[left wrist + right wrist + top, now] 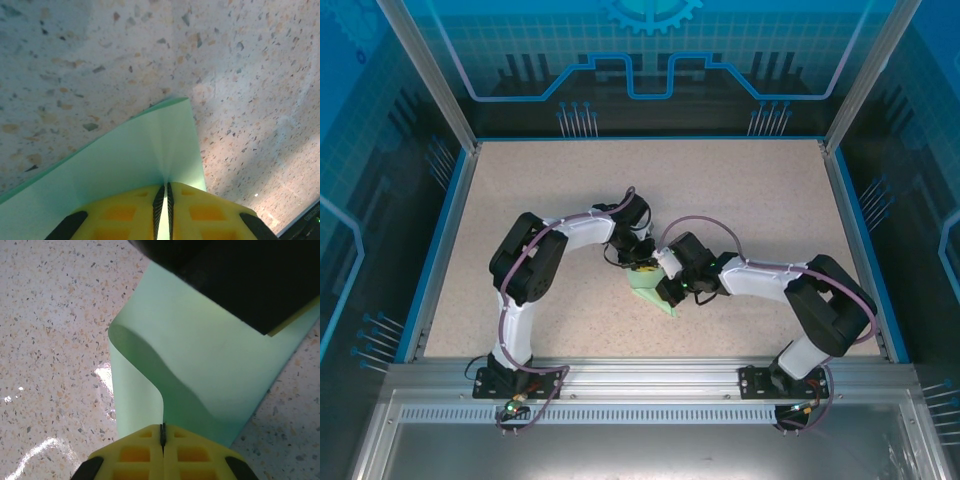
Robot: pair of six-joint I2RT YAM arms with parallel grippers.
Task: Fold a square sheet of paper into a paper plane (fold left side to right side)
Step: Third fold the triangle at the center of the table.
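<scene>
The square sheet of paper (648, 291) is pale mint green and lies partly folded at the middle of the table, where both grippers meet. In the left wrist view the paper (125, 165) spreads out from my left gripper (163, 192), whose yellow fingers (120, 215) pinch it in a thin slit. My right gripper (162, 432) is shut on a raised edge of the paper (210, 360), which curls up from the table in a soft loop. From above, the left gripper (642, 262) sits just behind the right gripper (666, 287), over the sheet.
The speckled beige table (520, 200) is ringed by a blue rim (440, 240) and dark blue patterned enclosure walls. The left arm's black body (240, 275) hangs close over the paper in the right wrist view. A metal rail (650, 375) runs along the near edge.
</scene>
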